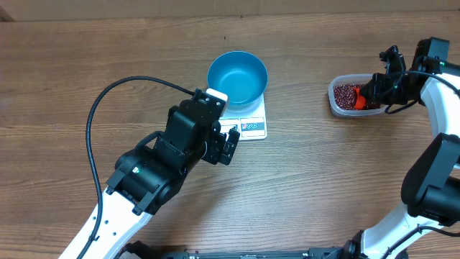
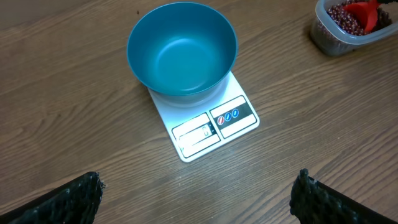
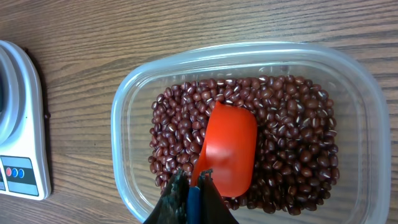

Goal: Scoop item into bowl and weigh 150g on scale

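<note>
- At the middle of the table [image 1: 72, 72] the scale [image 1: 253, 126] lies flat, its front strip with display and buttons left bare.
- The bowl [image 1: 237, 77] stands upright on the rear of the scale and overhangs its back edge. Its inside shows plain blue all the way down.
- To the right, well apart from the scale, stands a clear tub [image 1: 335, 101].
- The beans [image 3: 292, 155] lie in the tub as a loose layer that covers most of its floor.
- A red scoop [image 3: 229, 149] sits in the tub with its cup on the beans near the middle. I cannot tell whether the cup faces up or down.
- The right gripper [image 3: 191, 198] is clenched on the scoop's handle at the tub's edge, its dark fingers pressed close on either side of it.
- The left gripper [image 1: 228, 144] hangs by the scale's front left corner, above the table. Its fingers [image 2: 71, 199] are spread wide and grasp nothing, with bare wood between them in the wrist view.
- A black cable [image 1: 97, 115] arcs over the table from the left arm.
</note>
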You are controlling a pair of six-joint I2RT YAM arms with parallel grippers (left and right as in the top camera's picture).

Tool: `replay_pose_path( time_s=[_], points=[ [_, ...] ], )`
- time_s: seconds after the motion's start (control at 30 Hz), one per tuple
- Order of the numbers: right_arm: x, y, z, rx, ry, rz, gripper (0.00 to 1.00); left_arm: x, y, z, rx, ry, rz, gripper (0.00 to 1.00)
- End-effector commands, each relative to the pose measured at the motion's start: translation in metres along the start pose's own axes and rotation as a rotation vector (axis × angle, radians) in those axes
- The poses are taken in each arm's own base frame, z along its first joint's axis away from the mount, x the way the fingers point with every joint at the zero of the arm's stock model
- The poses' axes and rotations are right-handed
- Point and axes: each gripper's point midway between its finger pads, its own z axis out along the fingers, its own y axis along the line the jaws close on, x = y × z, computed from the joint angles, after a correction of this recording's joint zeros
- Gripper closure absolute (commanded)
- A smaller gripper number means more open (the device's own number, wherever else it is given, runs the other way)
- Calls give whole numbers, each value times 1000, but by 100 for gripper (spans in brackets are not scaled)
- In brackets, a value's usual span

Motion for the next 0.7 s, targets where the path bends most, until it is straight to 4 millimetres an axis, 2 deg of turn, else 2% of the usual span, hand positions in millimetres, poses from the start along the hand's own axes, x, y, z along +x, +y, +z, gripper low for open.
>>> replay_pose_path(
  time_s=[0.0,0.53,0.67],
  points=[
    [9,4,10,-47,29,19,96,-3,3,-5,-7,-20,-14,0],
    [7,4,4,-119,-2,53,96,-3,3,-5,-7,-19,-13,0],
    [9,4,8,-137,6,64,96,-2,3,-5,-7,-18,-13,0]
  ],
)
